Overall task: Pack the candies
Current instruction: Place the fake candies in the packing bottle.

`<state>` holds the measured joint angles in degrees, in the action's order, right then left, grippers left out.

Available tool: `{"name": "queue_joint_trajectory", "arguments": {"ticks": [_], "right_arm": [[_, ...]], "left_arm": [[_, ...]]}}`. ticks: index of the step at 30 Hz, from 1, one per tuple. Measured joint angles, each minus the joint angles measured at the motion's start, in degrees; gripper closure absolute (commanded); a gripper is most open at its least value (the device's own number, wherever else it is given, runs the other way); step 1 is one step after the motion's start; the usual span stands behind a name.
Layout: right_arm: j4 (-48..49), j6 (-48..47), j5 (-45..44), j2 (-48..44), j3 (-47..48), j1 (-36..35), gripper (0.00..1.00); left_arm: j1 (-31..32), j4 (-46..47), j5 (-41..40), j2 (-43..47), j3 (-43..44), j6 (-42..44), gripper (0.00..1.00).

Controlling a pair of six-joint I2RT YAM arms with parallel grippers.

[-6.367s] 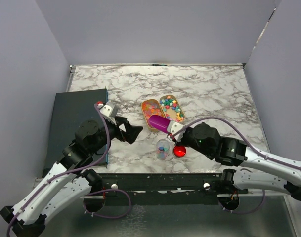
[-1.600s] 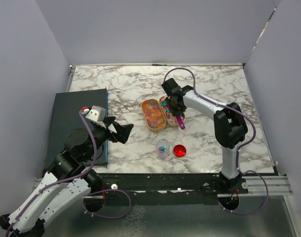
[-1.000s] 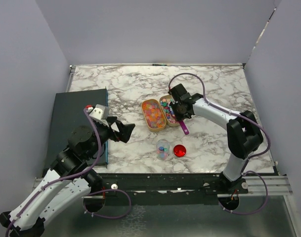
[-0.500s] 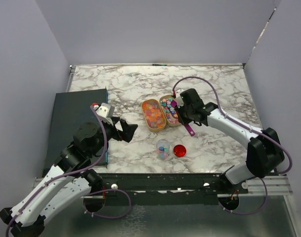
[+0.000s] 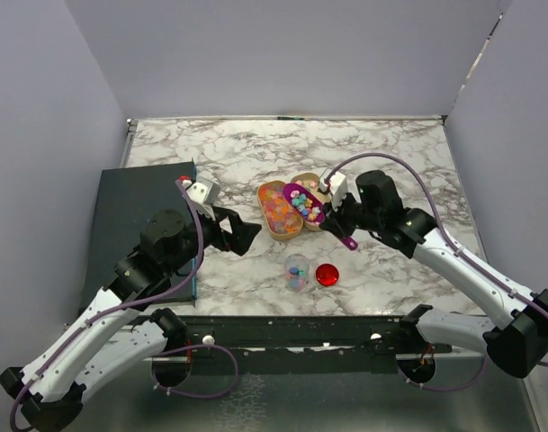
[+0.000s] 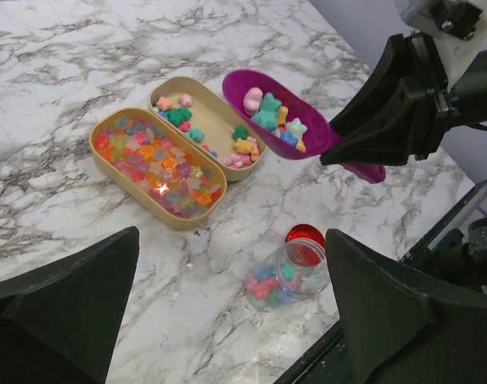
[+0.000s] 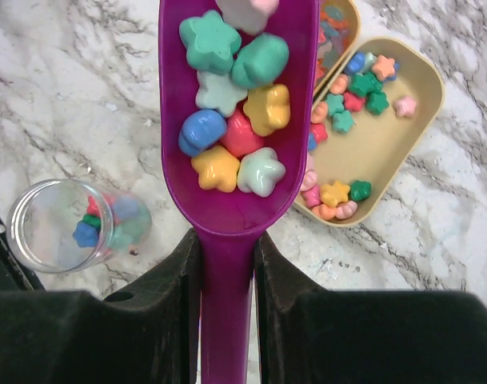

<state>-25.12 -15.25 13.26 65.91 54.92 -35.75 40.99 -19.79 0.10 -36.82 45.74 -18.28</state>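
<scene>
While the left gripper (image 5: pixel 240 236) waits left of the jar (image 5: pixel 297 270) with jaws spread wide, the purple scoop (image 7: pixel 235 120), clenched by its handle in the right gripper (image 5: pixel 344 225), has risen from the tray (image 5: pixel 311 184) behind the jar, heaped with candies (image 7: pixel 235 136) (tipping them into the jar likely comes next).

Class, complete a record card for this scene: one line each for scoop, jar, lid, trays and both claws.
Scoop: purple, loaded with candies, lifted near trays
Jar: clear, upright, open, few candies inside
Lid: red, on table beside jar
Trays: two, tan, side by side, both holding candies
Right claw: shut on scoop handle
Left claw: open, empty
</scene>
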Motion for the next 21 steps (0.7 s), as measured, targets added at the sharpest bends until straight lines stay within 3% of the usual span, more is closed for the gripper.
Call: {"name": "queue_joint_trajectory", "arguments": {"ticks": [8, 21], "right_arm": [[-4.72, -3.34, 1.11, -1.51, 0.2, -5.92, 0.99], [-15.39, -8.0, 0.98, -5.18, 6.69, -12.63, 0.99]], "left_arm": [[0.0, 0.42, 4.9, -3.93, 4.39, -1.07, 0.01], [0.0, 0.42, 7.8, -8.76, 3.69, -1.18, 0.01]]}}
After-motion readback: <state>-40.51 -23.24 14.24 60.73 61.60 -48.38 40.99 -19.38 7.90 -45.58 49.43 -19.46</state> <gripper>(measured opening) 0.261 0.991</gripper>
